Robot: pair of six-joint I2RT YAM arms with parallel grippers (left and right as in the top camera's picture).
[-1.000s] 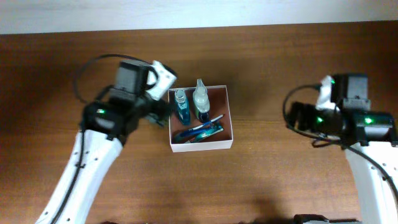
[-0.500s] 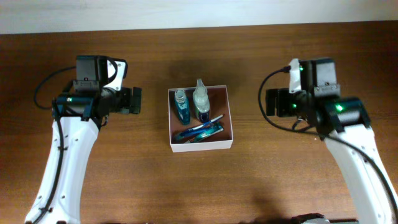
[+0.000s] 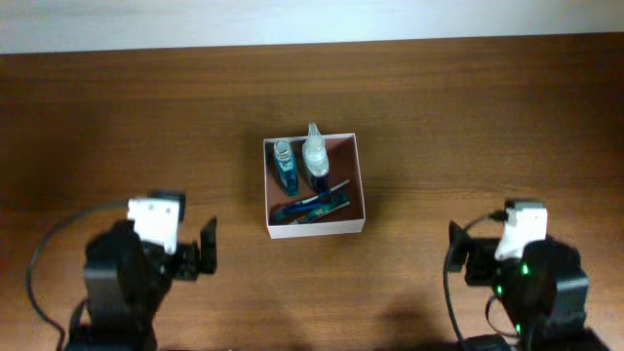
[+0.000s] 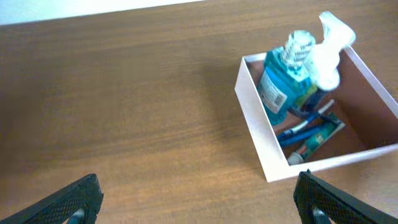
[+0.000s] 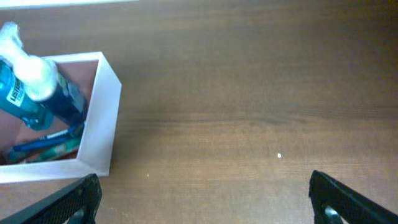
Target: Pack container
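Note:
The container point(image 3: 357, 185) is a square white-walled box with a reddish-brown inside, at the table's middle. It holds a blue mouthwash bottle point(image 3: 284, 166), a clear spray bottle point(image 3: 315, 158), and a toothbrush and toothpaste tube point(image 3: 310, 206). The box also shows in the left wrist view point(image 4: 258, 124) and the right wrist view point(image 5: 106, 118). My left gripper point(image 4: 202, 202) is open and empty, raised at the front left, well away from the box. My right gripper point(image 5: 205, 199) is open and empty at the front right.
The brown wooden table point(image 3: 468, 127) runs to a pale wall at the back. Both arm bases sit at the front edge, the left point(image 3: 127, 283) and the right point(image 3: 526, 283).
Both arms have pulled back from beside the box to the front edge of the table. The box and its contents have not moved.

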